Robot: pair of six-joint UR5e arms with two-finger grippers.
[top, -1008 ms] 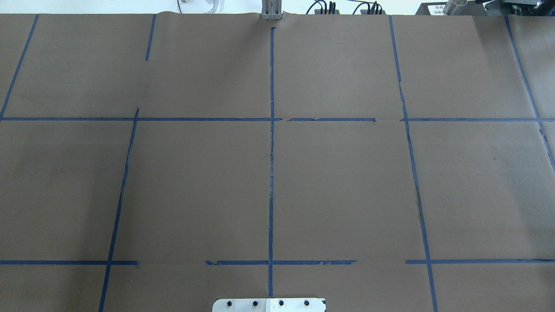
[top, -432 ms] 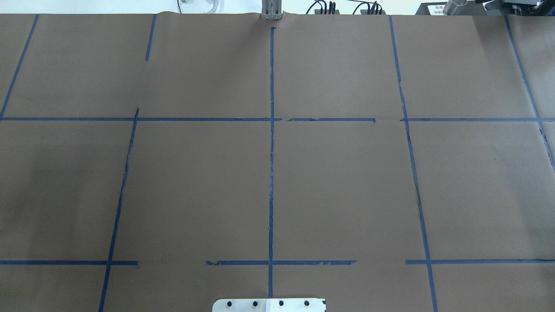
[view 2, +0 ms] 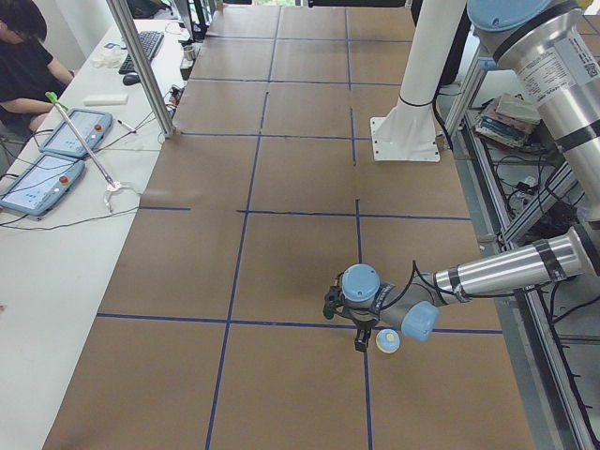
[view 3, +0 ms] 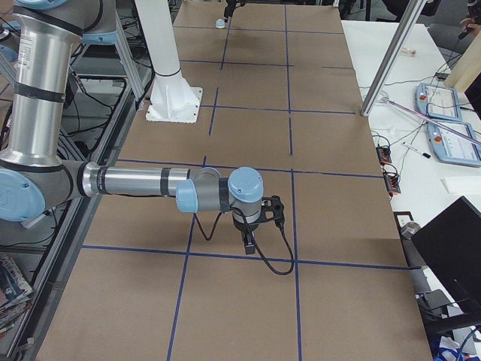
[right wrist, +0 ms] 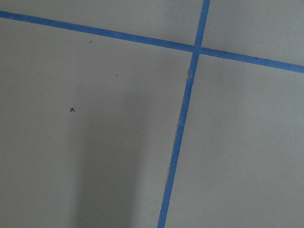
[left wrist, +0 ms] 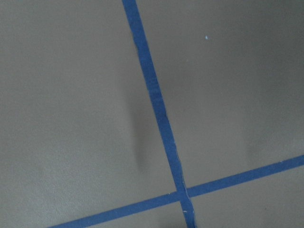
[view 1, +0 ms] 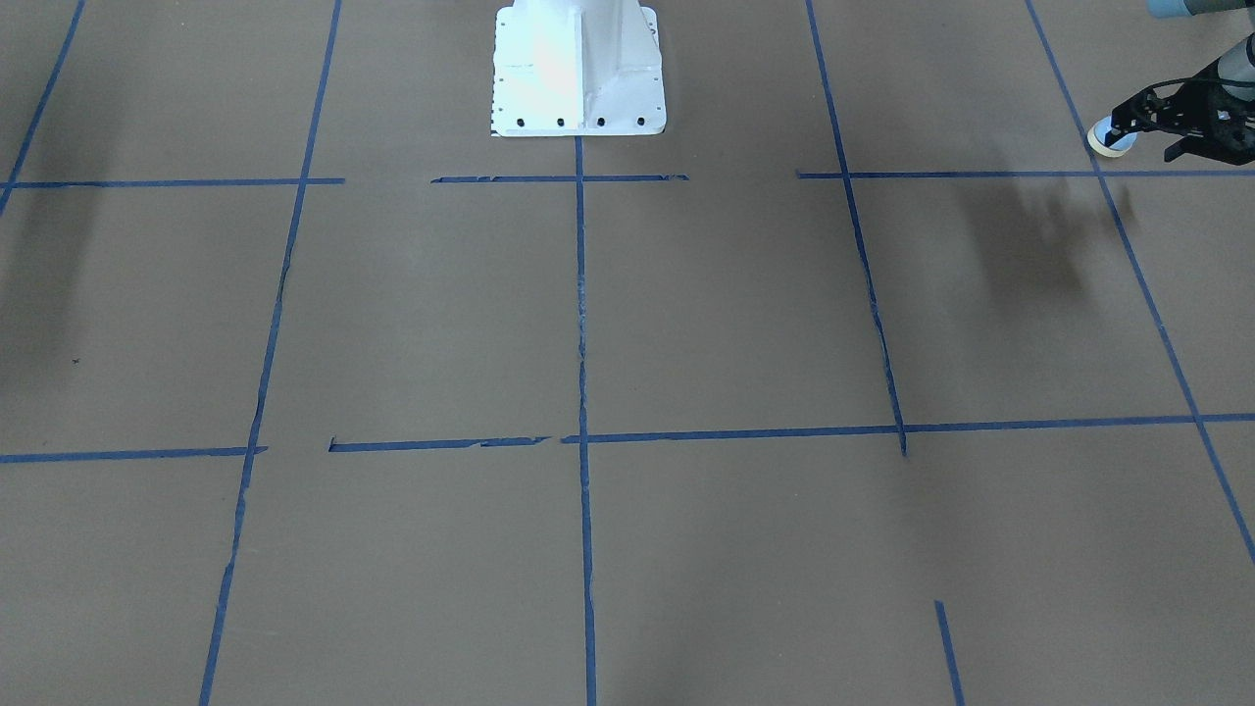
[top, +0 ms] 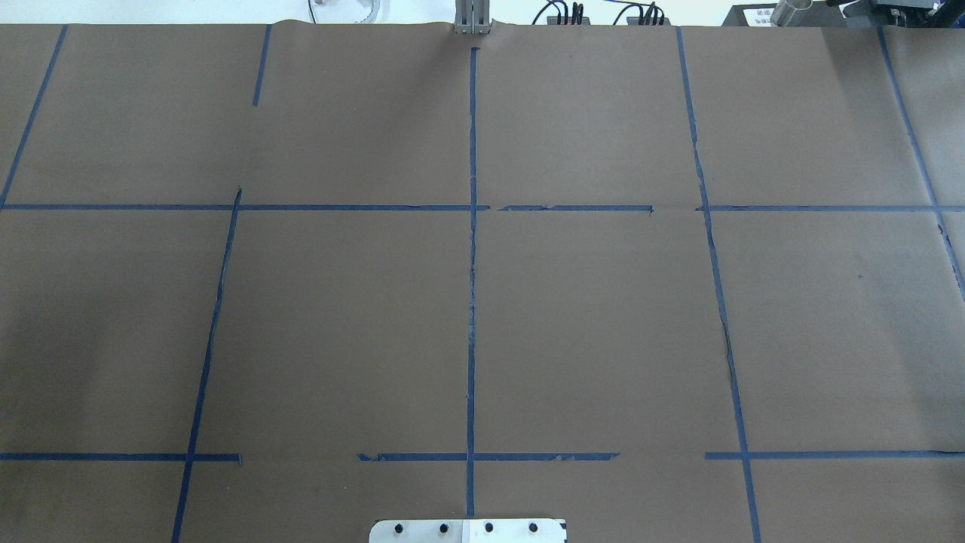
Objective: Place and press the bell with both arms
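Observation:
The small light-blue bell with its cream base is at the fingertips of my left gripper, at the front-facing view's top right. The gripper is open and the bell sits on the brown table, beside a blue tape line. In the exterior left view the bell sits beside the near arm's gripper. It is also tiny at the far end of the exterior right view. My right gripper points down over the table; it is open. Neither wrist view shows fingers or the bell.
The white bolted pedestal stands at the table's robot side. Blue tape lines grid the brown table cover. A side bench with tablets, a metal pole and a seated person lie past the far edge.
No arm or bell shows in the overhead frames. Only a faint shadow on the table's left side shifts slightly.

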